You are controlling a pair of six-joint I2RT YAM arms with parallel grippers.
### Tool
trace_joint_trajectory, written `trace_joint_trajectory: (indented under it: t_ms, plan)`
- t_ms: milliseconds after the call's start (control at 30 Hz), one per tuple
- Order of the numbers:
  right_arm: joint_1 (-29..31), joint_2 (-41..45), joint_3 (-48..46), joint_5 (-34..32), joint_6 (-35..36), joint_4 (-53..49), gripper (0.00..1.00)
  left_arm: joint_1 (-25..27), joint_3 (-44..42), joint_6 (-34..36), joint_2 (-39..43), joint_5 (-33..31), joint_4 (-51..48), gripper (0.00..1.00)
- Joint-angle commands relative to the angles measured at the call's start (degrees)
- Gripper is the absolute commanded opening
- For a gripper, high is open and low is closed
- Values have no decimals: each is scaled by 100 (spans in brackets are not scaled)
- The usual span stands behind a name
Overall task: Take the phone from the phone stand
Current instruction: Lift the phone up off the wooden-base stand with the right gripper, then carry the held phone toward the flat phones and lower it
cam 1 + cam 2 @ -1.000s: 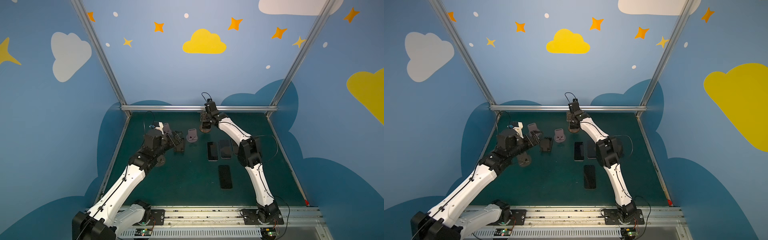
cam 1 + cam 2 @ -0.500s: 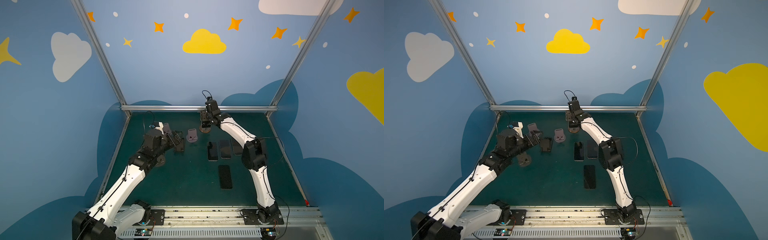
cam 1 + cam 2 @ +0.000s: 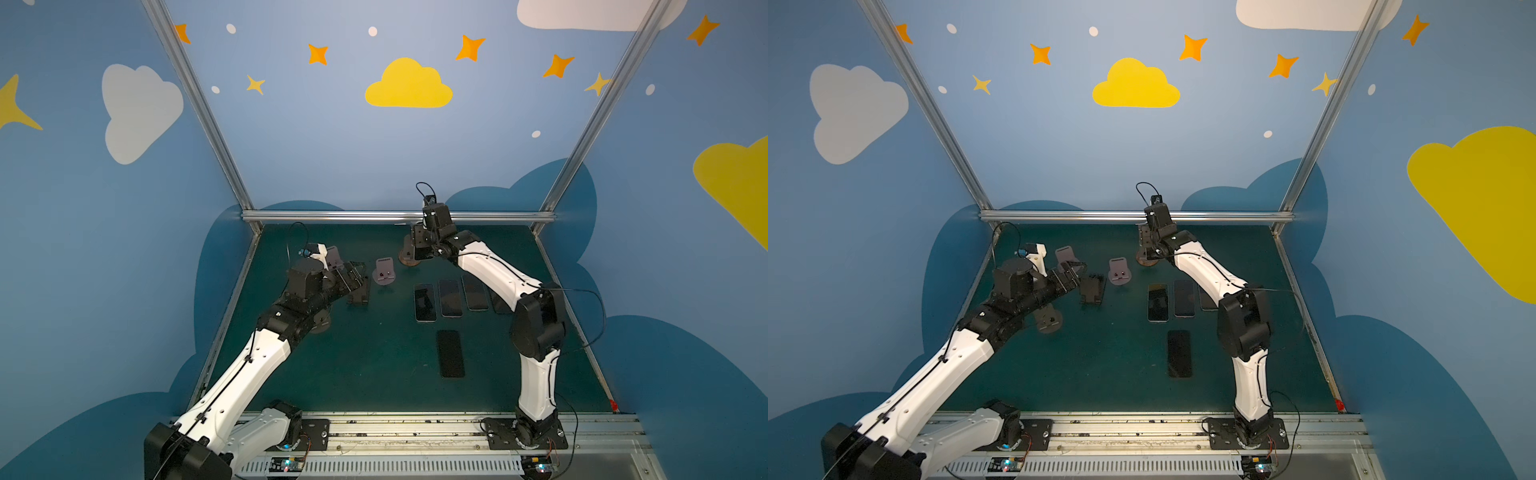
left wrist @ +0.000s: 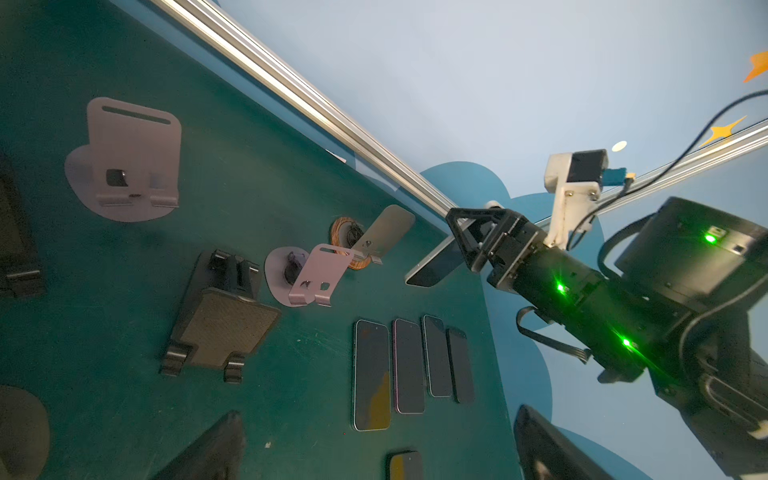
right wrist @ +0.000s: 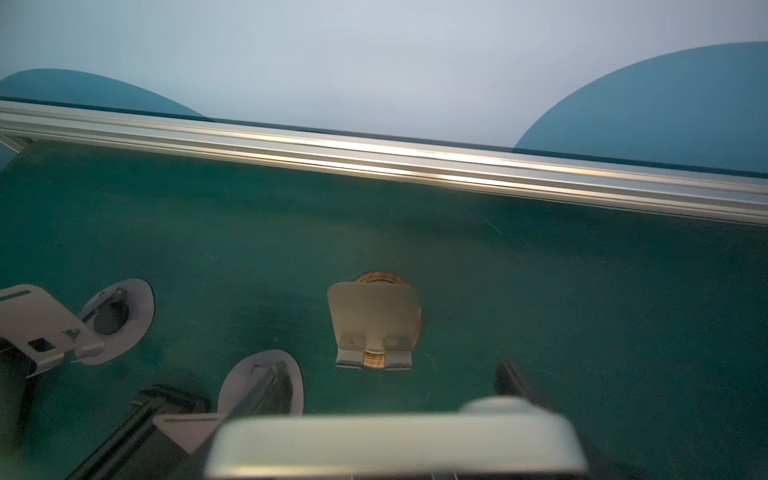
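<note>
The phone stand point(image 5: 374, 320), a silvery plate on a round coppery base, stands empty near the back rail; it also shows in the left wrist view point(image 4: 386, 232) and in both top views point(image 3: 409, 261) point(image 3: 1146, 261). My right gripper point(image 4: 478, 245) point(image 3: 417, 245) is shut on the phone point(image 4: 432, 262), held tilted above the table and apart from the stand. In the right wrist view the phone point(image 5: 395, 444) is a pale blurred edge across the jaws. My left gripper point(image 3: 353, 274) point(image 4: 374, 457) hangs open and empty by a black stand point(image 3: 359, 286).
Several phones point(image 3: 451, 297) lie in a row mid-table, and another phone point(image 3: 451, 353) lies nearer the front. Two pink stands point(image 3: 384, 272) point(image 3: 333, 257) and a dark round-based stand point(image 3: 320, 324) stand at the left. The metal rail point(image 3: 395, 216) bounds the back.
The right arm's elbow has swung to the right while its gripper has stayed by the coppery stand with the phone. The left arm has not moved.
</note>
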State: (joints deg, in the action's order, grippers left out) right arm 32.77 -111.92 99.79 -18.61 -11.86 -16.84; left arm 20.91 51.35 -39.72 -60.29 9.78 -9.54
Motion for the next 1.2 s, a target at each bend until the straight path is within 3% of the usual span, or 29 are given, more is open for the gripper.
trace_joint_trajectory:
  t_ms: [0, 267, 533, 733, 1067, 1167]
  plan:
    - [28, 699, -458, -331, 136, 322, 64, 29, -73, -26, -44, 41, 94, 100]
    - [-60, 2272, -2465, -577, -35, 300, 62, 285, -102, 19, -46, 18, 131, 100]
    - [-144, 3604, -4134, -679, -229, -368, 62, 423, -104, 66, 35, -65, 121, 100]
    - [-469, 4435, -5078, -399, -689, -749, 62, 439, -107, 16, 26, 41, 158, 100]
    - [-667, 4390, -5669, 269, -1054, -1003, 61, 491, -111, 9, 75, 39, 178, 100]
    - [-672, 4322, -5831, 195, -1326, -930, 62, 497, -112, 1, 46, 48, 164, 100]
